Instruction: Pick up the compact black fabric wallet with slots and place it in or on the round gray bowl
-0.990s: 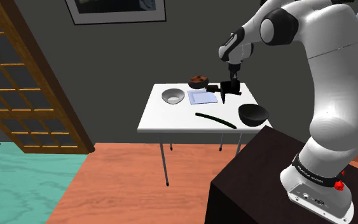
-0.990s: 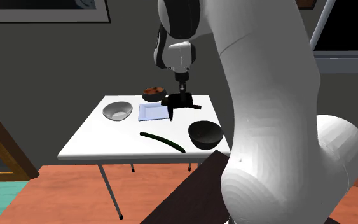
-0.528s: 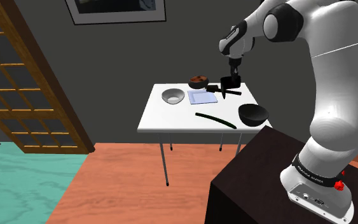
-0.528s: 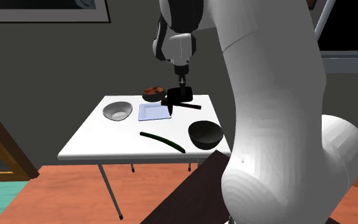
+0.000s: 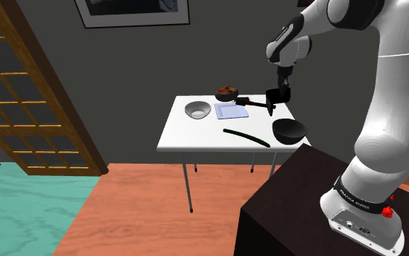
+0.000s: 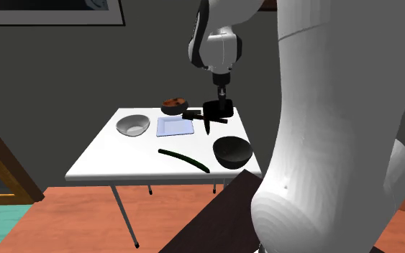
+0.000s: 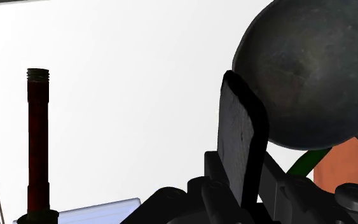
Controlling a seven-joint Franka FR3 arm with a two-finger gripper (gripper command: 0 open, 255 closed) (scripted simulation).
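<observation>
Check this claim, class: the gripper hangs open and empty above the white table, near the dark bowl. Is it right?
No. The gripper is not open and empty: in the wrist view it is shut on the black wallet. The rest holds: it hangs above the white table, near the dark bowl.

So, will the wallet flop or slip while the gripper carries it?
Probably fairly stiff: in the wrist view the wallet stands straight out beyond the gripper without drooping. Its surface looks matte, so slipping seems unlikely. It is clasped near one end, so it might pivot if swung quickly.
</observation>
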